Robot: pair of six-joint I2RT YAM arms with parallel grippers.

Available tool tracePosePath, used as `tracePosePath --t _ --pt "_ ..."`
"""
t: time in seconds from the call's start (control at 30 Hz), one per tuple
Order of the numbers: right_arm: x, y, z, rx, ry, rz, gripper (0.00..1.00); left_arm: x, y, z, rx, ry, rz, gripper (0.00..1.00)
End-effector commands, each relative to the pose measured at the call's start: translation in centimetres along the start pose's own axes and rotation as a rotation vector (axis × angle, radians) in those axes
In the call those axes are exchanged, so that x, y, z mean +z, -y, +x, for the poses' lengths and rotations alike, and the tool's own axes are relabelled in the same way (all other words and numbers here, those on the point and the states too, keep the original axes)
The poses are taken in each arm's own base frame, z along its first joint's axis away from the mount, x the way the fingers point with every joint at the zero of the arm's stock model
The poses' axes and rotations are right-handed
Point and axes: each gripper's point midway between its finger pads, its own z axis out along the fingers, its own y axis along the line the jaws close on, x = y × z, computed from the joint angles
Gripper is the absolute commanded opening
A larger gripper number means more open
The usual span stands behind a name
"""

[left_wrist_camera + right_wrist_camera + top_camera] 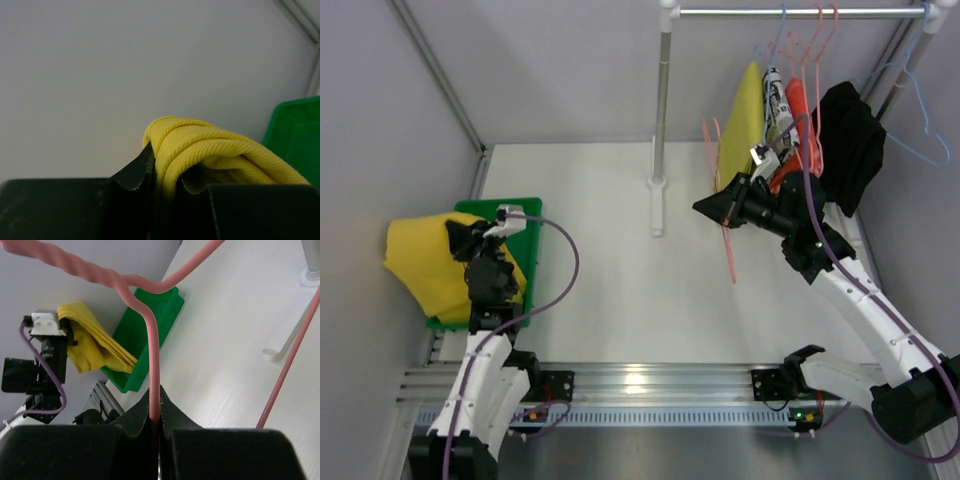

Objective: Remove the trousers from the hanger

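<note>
Trousers (420, 268) hang pinched in the left gripper (460, 238) over the green bin (525, 210) at the left edge of the table (610, 290), the right gripper (707, 207) clamped on the pink hanger (728, 250).

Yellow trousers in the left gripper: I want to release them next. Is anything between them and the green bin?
Nothing visible stands between them. The left gripper is shut on the yellow trousers, which hang over the left side of the green bin, directly above it in the top view.
</note>
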Motion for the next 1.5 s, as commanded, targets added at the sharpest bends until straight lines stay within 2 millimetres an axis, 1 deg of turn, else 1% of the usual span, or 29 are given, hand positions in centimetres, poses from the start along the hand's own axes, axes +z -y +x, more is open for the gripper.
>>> tracePosePath --t 0.0,0.03,0.07,0.13,0.17,0.2,0.23,0.27,0.3,0.33,0.37,0.4,0.43,0.5,0.53,0.57,0.63,0.67,0.73,0.8,0.87,0.97,1.1,1.13,1.17,1.23,1.3,1.33,1.47 --pt "-0.2 -2.2 -1.6 -0.061 0.024 -0.049 0.0 1.9 2.5 -2.7 -0.168 0.103 0.069 0.0" --pt "-0.2 -2.1 -1.6 -0.067 0.02 -0.048 0.0 2.5 4.9 -2.4 -0.167 0.083 0.135 0.0" --pt "-0.2 -2.0 -1.5 -0.066 0.013 -0.042 0.0 3.1 5.8 -3.3 -0.197 0.107 0.176 0.0" --pt "-0.3 -2.3 -1.8 -0.084 0.016 -0.046 0.0 3.9 9.1 -3.4 -0.242 0.084 0.269 0.01" --pt "-0.4 -2.3 -1.9 -0.089 0.014 -0.044 0.0 4.5 9.7 -4.2 -0.266 0.102 0.295 0.03" --pt "-0.5 -2.6 -2.1 -0.095 0.016 -0.051 0.0 4.9 10.7 -4.4 -0.292 0.097 0.317 0.09" --pt "-0.5 -2.7 -2.1 -0.097 0.015 -0.053 0.0 5.3 12.9 -3.8 -0.285 0.064 0.367 0.15" --pt "-0.6 -2.8 -2.1 -0.103 0.014 -0.054 0.0 5.6 13.8 -3.7 -0.294 0.046 0.388 0.22" --pt "-0.7 -2.9 -2.2 -0.106 0.015 -0.053 0.0 6.4 13.9 -4.7 -0.341 0.045 0.398 0.37" --pt "-0.8 -2.9 -2.3 -0.114 0.018 -0.052 0.0 6.4 15.9 -3.8 -0.327 -0.013 0.463 0.42" --pt "-1.0 -3.1 -2.4 -0.117 0.021 -0.052 0.0 6.5 16.4 -3.9 -0.343 -0.038 0.488 0.48" --pt "-1.2 -3.2 -2.4 -0.118 0.015 -0.046 0.0 7.4 15.9 -5.5 -0.407 -0.04 0.499 0.54" --pt "-1.5 -3.3 -2.5 -0.129 0.019 -0.043 0.0 6.6 17.0 -4.7 -0.4 -0.107 0.567 0.62" --pt "-2.0 -3.4 -2.4 -0.14 0.019 -0.037 0.0 5.9 17.2 -5.9 -0.488 -0.141 0.637 0.69" --pt "-2.5 -3.5 -2.3 -0.149 0.014 -0.032 0.0 6.0 15.9 -7.2 -0.526 -0.133 0.643 0.8" --pt "-2.7 -3.4 -2.0 -0.151 0.009 -0.026 0.0 4.7 16.3 -6.5 -0.524 -0.194 0.698 0.88" --pt "-3.4 -3.3 -1.7 -0.161 -0.001 -0.011 0.0 3.9 14.7 -7.6 -0.595 -0.221 0.709 0.99" --pt "-3.6 -3.3 -1.6 -0.163 -0.005 -0.009 0.0 2.8 14.6 -6.8 -0.593 -0.275 0.733 0.99" --pt "-4.2 -3.6 -1.6 -0.175 -0.002 -0.009 0.0 2.2 12.3 -7.8 -0.656 -0.288 0.714 0.99" --pt "-4.5 -3.6 -1.5 -0.175 -0.006 -0.001 0.0 0.7 11.2 -7.8 -0.694 -0.334 0.734 0.99" --pt "-4.7 -3.7 -1.6 -0.172 -0.007 0.005 0.0 -0.6 8.5 -10.5 -0.768 -0.247 0.781 0.99" --pt "-4.8 -4.4 -2.2 -0.145 -0.007 0.007 0.0 -3.9 4.6 -15.3 -0.89 -0.067 0.91 0.99" --pt "-4.1 -4.9 -3.0 -0.104 -0.029 0.012 0.0 -6.0 3.3 -18.4 -0.945 -0.004 1.061 0.99" --pt "-3.9 -5.1 -3.4 -0.094 -0.025 0.011 0.0 -6.3 3.5 -18.6 -0.947 -0.009 1.089 0.99" --pt "-3.9 -5.9 -4.5 -0.1 -0.002 0.0 0.0 -6.5 3.5 -18.8 -0.956 -0.009 1.107 0.99" --pt "-2.8 -5.2 -5.3 -0.058 -0.004 0.051 0.0 -6.3 3.5 -19.4 -0.966 -0.005 1.12 0.99" --pt "-2.5 -6.2 -7.4 -0.048 0.038 0.053 0.0 -6.0 3.5 -19.5 -0.976 -0.011 1.117 0.99" --pt "-1.3 -5.9 -7.9 -0.022 0.032 0.061 0.0 -5.9 3.2 -19.8 -0.982 -0.002 1.112 0.99" --pt "2.7 -7.0 -11.5 0.016 0.034 0.02 0.0 -5.1 2.7 -20.3 -0.998 0.018 1.081 0.99"
